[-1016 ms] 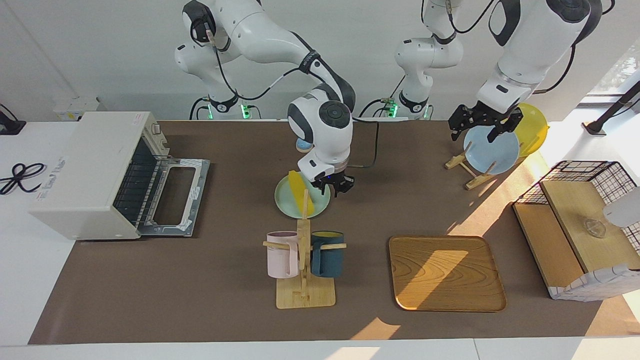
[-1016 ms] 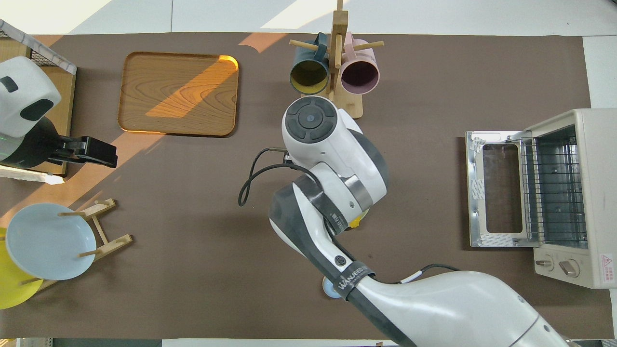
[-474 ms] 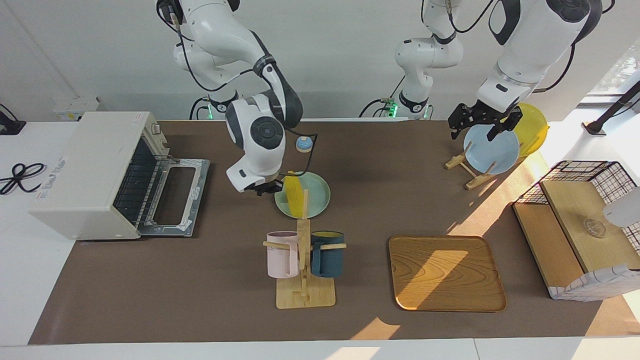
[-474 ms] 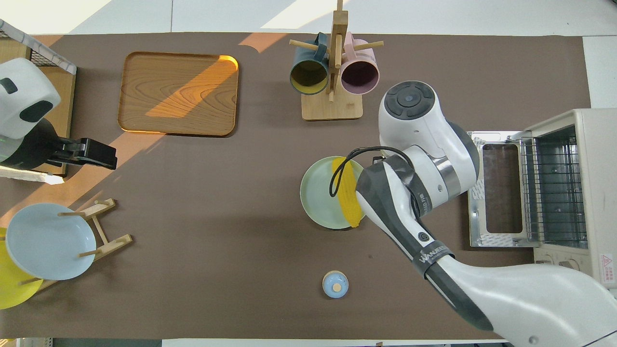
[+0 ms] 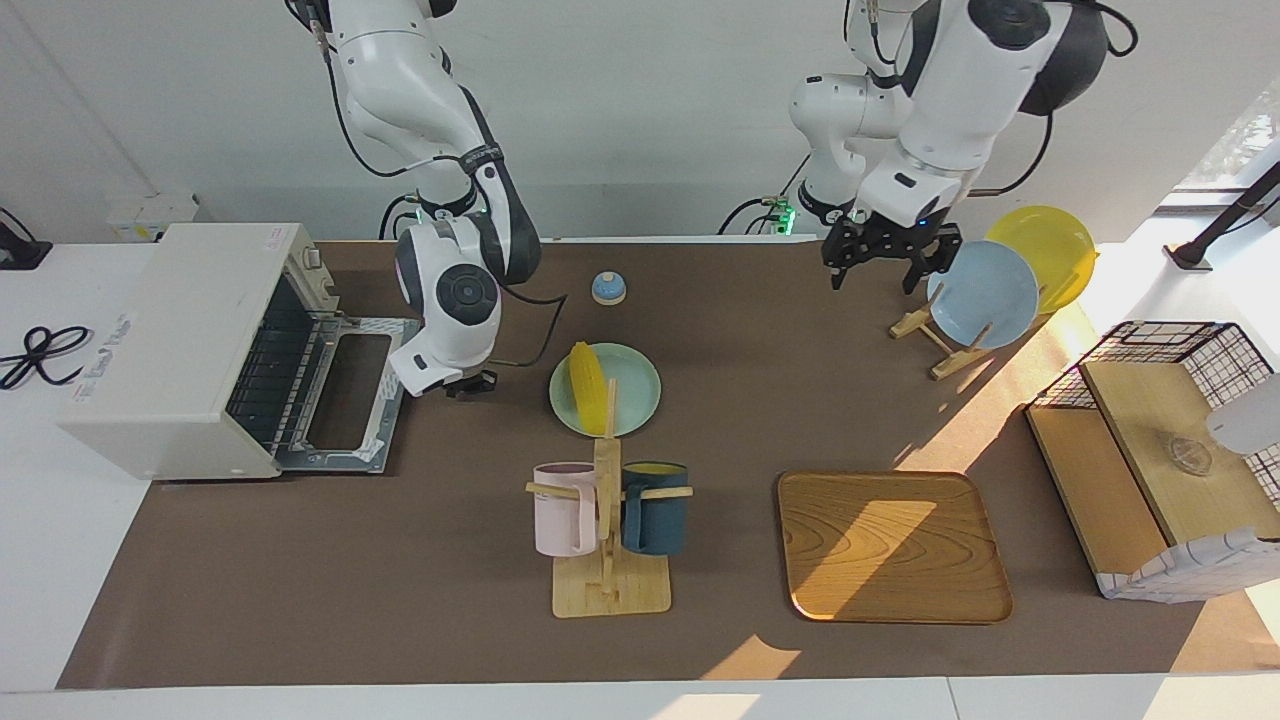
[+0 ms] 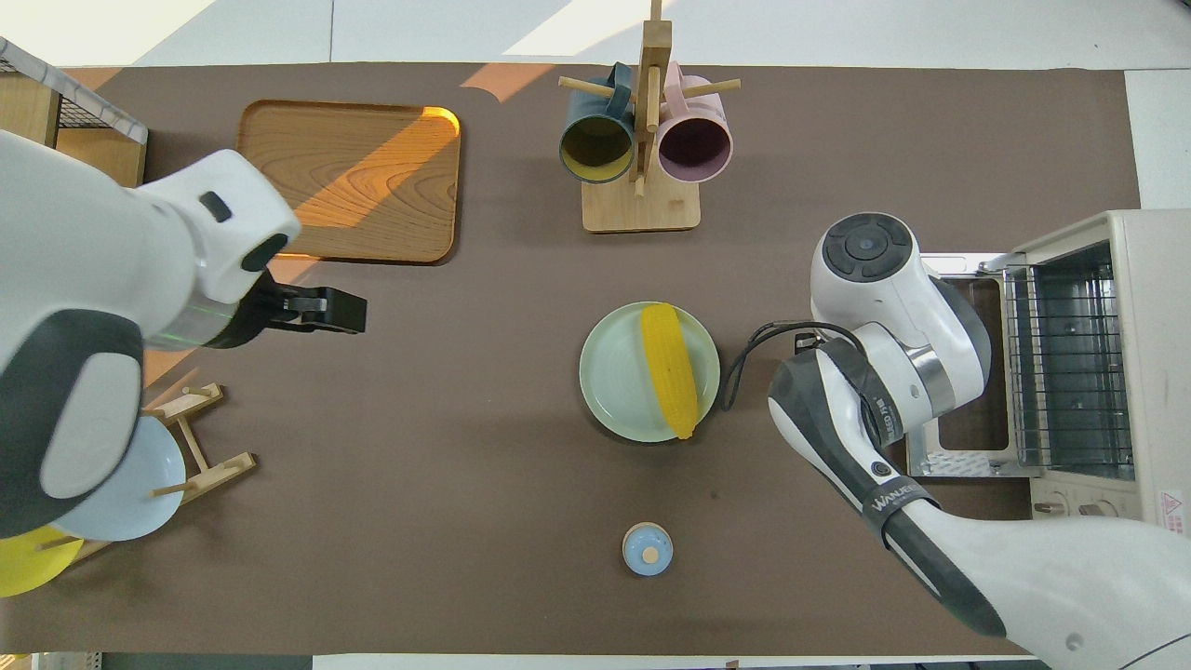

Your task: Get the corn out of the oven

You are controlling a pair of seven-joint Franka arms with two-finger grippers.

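Observation:
The yellow corn (image 5: 587, 374) lies on a pale green plate (image 5: 637, 388) in the middle of the table; it also shows in the overhead view (image 6: 670, 370) on the plate (image 6: 609, 372). The white oven (image 5: 170, 330) stands at the right arm's end with its door (image 5: 345, 400) folded down and its wire rack bare. My right gripper (image 5: 468, 383) hangs low between the plate and the oven's door, apart from the corn. In the overhead view the arm's wrist hides it. My left gripper (image 5: 878, 268) is open and empty over the table beside the plate rack.
A wooden mug stand (image 5: 608, 520) with a pink and a dark blue mug stands farther from the robots than the plate. A wooden tray (image 5: 890, 545), a small blue bell (image 5: 608, 288), a rack with a blue plate (image 5: 982, 293) and a yellow plate (image 5: 1045, 245), and a wire basket (image 5: 1160, 350) are also here.
My right gripper has moved off the plate toward the oven's door, leaving the corn on the plate. My left gripper has swung from the plate rack toward the table's middle.

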